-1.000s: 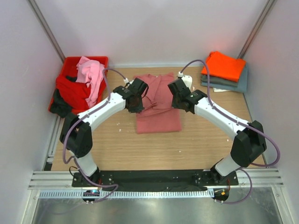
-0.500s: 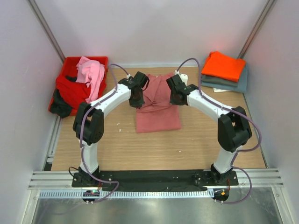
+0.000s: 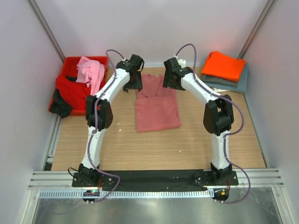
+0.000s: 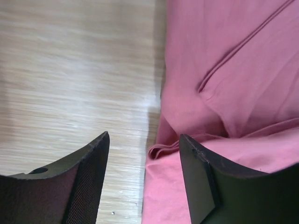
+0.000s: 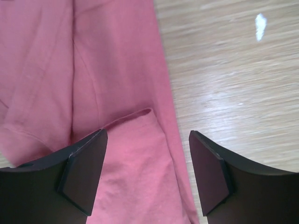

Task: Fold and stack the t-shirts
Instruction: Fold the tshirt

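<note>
The dusty salmon-pink t-shirt [image 3: 157, 112] lies flat on the wooden table, partly folded, with a doubled layer at its near end. My left gripper [image 3: 132, 82] stands open over the shirt's far left edge [image 4: 224, 70]; only cloth and table show between its fingers [image 4: 88, 182]. My right gripper [image 3: 170, 80] stands open over the far right edge [image 5: 117, 70], holding nothing. An orange t-shirt [image 3: 225, 65] lies folded on a grey-blue one [image 3: 233, 84] at the back right.
A red crate [image 3: 99, 59] at the back left holds a light pink shirt [image 3: 91, 72], a red one [image 3: 70, 91] and a dark one [image 3: 60, 105] spilling over its side. White walls and metal posts close in the table.
Both grippers moved toward the far side carrying cloth, then opened and let the pink shirt go. The shirt now lies flat.
</note>
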